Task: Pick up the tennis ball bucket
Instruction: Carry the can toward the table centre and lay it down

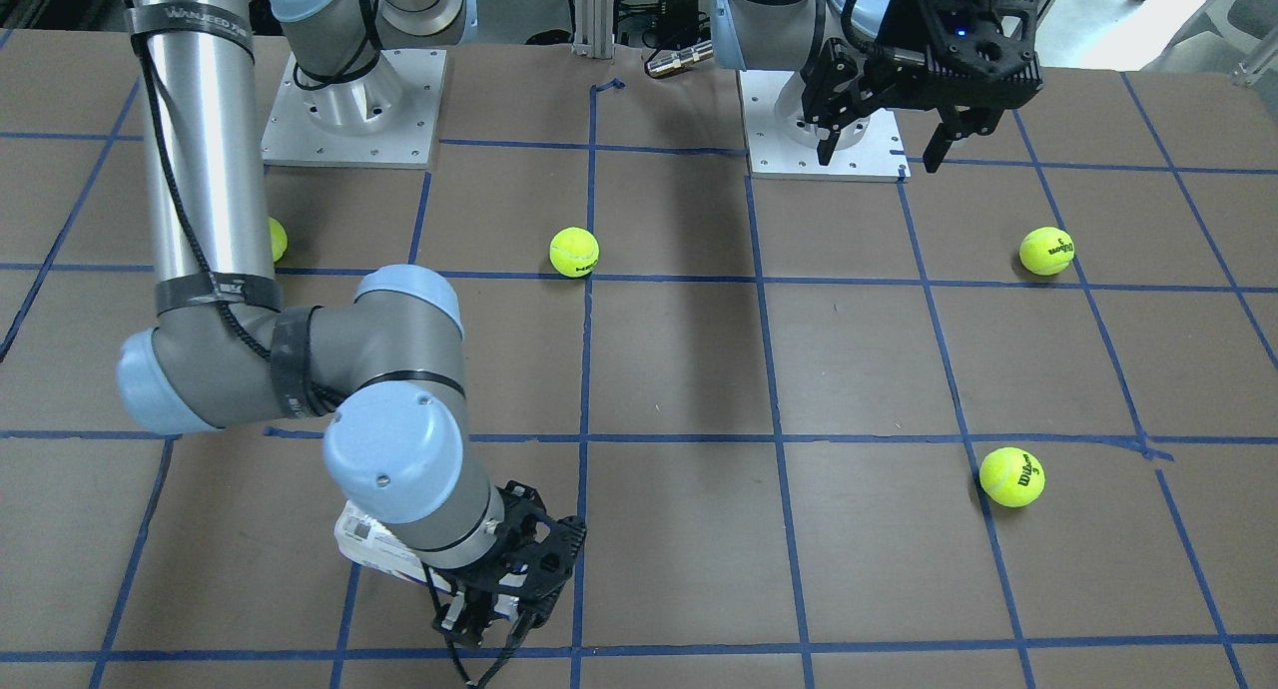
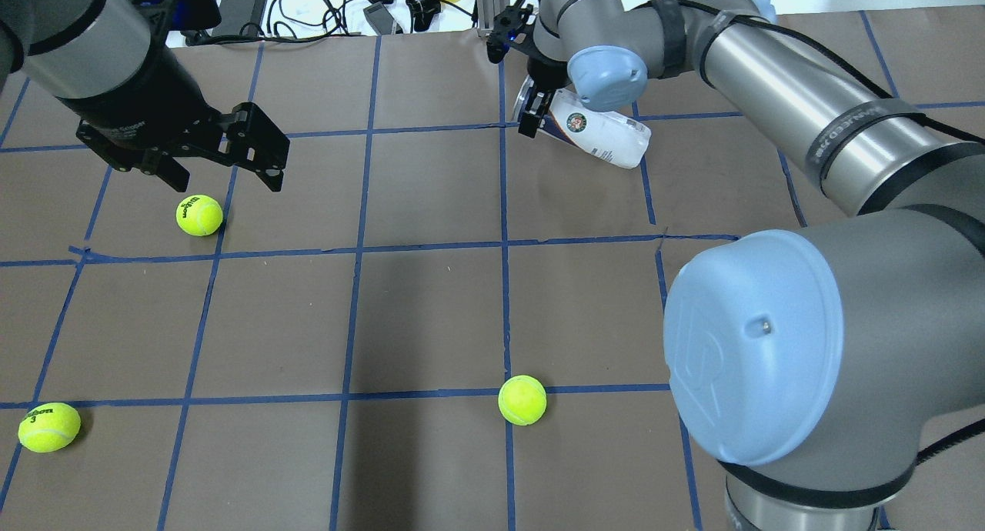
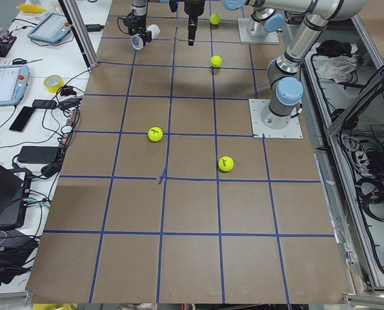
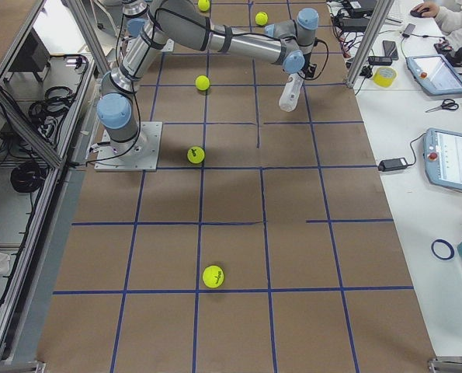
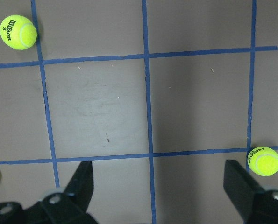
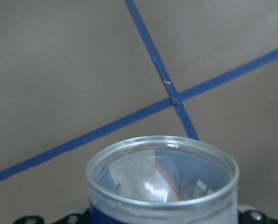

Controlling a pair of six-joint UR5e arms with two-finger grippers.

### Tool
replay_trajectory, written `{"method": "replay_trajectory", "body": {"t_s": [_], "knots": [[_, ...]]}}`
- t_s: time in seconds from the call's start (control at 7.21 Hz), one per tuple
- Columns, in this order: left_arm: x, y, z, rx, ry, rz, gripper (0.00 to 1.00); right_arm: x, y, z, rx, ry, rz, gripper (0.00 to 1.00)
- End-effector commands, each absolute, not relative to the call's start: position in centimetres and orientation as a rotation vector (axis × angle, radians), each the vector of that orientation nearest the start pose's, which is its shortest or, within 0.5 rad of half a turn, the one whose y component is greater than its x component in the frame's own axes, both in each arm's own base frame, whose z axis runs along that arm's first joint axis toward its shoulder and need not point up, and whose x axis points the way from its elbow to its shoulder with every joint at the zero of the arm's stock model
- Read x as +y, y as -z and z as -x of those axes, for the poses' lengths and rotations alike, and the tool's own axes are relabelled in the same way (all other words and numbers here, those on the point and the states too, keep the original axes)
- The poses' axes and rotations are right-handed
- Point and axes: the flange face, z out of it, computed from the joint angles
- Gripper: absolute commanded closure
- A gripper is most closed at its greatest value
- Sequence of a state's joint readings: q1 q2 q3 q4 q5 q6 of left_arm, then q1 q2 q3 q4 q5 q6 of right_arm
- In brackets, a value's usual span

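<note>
- Worktop: I see a brown surface ruled into squares by blue tape; it carries everything listed below.
- Right arm: it reaches across to the far side of the worktop, away from the robot's base, with the wrist bent down.
- Left arm: it is raised over its own half, well apart from the right arm.
- Tennis ball bucket: a clear tube with a white label, a round emblem and a navy band. It sits at the far side of the worktop, just on the robot's right of the centre tape line. It is tilted, with the open mouth higher and pointing toward the wrist camera. I cannot tell whether the closed end touches the worktop.
- Right end effector: its jaws are clamped on the tennis ball bucket near the open end, at the navy band.
- Left end effector: its jaws are spread wide and hold nothing. It hangs above the worktop, and its fingers frame bare surface in the wrist view.
- Tennis balls: one lies on the robot's left, toward the far side. One is about midway between the centre line and the left edge, close to the robot. One is on the centre line. A fourth is partly hidden behind the right arm.
</note>
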State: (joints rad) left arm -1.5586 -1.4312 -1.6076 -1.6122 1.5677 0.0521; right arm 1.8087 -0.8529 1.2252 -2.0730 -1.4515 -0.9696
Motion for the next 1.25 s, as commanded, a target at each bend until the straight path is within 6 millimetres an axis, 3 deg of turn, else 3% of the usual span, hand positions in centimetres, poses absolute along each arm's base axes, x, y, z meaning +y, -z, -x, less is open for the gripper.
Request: {"method": "replay_trajectory", "body": {"t_s": [0.0,0.14,0.42,0.55,0.69,0.97,1.11], "knots": [[-43.8,-53.0,12.8,3.141,0.097,-0.063,0.00,-62.3,-23.9,-41.2,2.445,0.119,2.023,0.36],[-43.8,-53.0,12.8,3.141,0.097,-0.063,0.00,-60.4,-23.1,-42.0,2.440,0.074,2.060,0.37],[-43.8,-53.0,12.8,3.141,0.097,-0.063,0.00,-58.4,-21.9,-41.8,2.460,0.101,2.038,0.35],[-43.8,-53.0,12.8,3.141,0.097,-0.063,0.00,-56.5,-21.1,-44.0,2.394,0.188,2.083,0.34],[-43.8,-53.0,12.8,3.141,0.094,-0.063,0.00,-55.3,-20.2,-44.7,2.371,0.199,2.108,0.34],[-43.8,-53.0,12.8,3.141,0.094,-0.063,0.00,-54.9,-20.4,-44.7,2.369,0.198,2.113,0.21],[-43.8,-53.0,12.8,3.141,0.094,-0.063,0.00,-54.8,-19.7,-44.7,2.377,0.173,2.119,0.00]]}}
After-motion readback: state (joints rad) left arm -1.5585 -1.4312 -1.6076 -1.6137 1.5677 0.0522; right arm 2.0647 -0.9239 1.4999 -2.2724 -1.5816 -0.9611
